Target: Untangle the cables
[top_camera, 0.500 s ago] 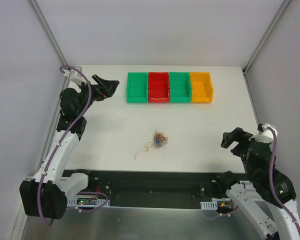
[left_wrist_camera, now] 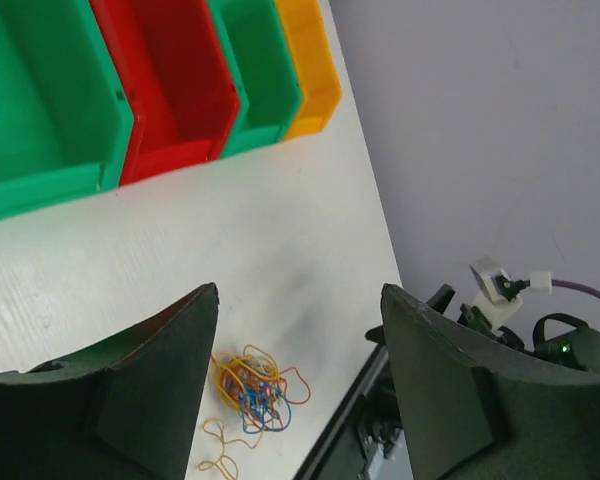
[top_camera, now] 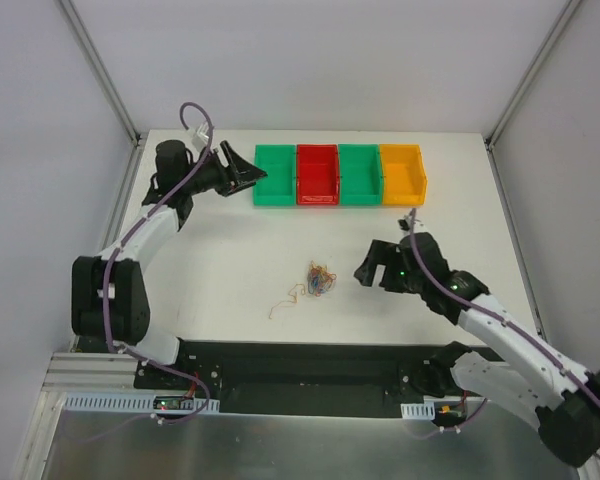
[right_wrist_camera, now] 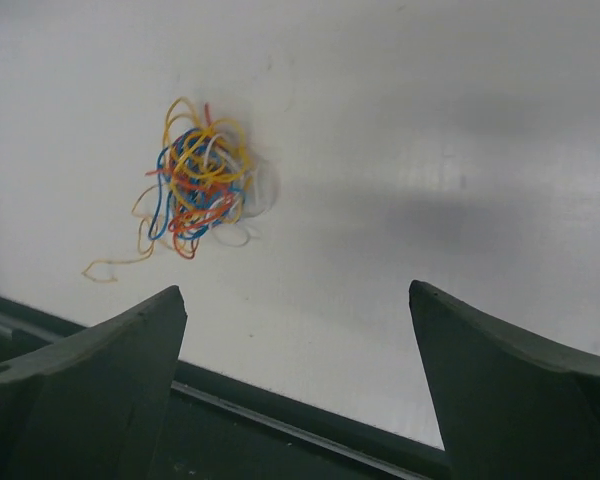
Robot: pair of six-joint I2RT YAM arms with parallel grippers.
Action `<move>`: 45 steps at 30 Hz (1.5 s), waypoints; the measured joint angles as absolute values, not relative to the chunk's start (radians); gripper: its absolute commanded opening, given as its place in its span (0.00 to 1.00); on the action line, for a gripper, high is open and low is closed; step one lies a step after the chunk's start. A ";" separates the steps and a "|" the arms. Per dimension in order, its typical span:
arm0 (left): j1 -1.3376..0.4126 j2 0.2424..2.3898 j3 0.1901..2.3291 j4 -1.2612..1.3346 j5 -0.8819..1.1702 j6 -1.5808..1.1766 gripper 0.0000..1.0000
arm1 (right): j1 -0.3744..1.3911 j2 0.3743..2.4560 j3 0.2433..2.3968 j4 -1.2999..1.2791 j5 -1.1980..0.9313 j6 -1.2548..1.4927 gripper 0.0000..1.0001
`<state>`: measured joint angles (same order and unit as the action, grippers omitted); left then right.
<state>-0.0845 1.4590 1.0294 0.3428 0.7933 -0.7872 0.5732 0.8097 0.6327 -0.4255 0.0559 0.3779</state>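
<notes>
The cables (top_camera: 320, 280) are a small tangle of hair-thin orange, blue and red wires lying on the white table, with one orange strand trailing to the lower left. The tangle also shows in the left wrist view (left_wrist_camera: 252, 390) and in the right wrist view (right_wrist_camera: 198, 178). My left gripper (top_camera: 248, 172) is open and empty, held above the table's far left beside the left green bin, well away from the cables. My right gripper (top_camera: 372, 268) is open and empty, a short way right of the tangle, above the table.
Four bins stand in a row at the table's back: green (top_camera: 274, 176), red (top_camera: 317, 174), green (top_camera: 359, 174) and orange (top_camera: 402, 174). A black rail (top_camera: 300, 360) runs along the near table edge.
The right arm has swung left from the table's right edge towards the tangle. The left arm has moved down and right towards the left green bin. The cables have not moved.
</notes>
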 measured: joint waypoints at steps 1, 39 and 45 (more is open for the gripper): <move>-0.089 1.501 1.047 0.332 0.824 -0.795 0.70 | 0.616 0.869 0.633 -0.391 0.040 0.388 0.96; -0.934 1.977 1.472 -0.550 0.078 -0.196 0.12 | 0.783 0.531 0.584 -0.514 0.294 0.461 0.96; -0.897 1.956 1.496 -0.567 0.152 -0.200 0.00 | 0.783 0.685 0.572 -0.467 0.245 0.447 0.95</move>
<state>-0.8970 1.9564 1.4956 -0.5671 0.1524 -0.1997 0.7834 0.6846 0.5716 -0.4671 0.2451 0.4473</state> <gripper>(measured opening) 0.021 0.978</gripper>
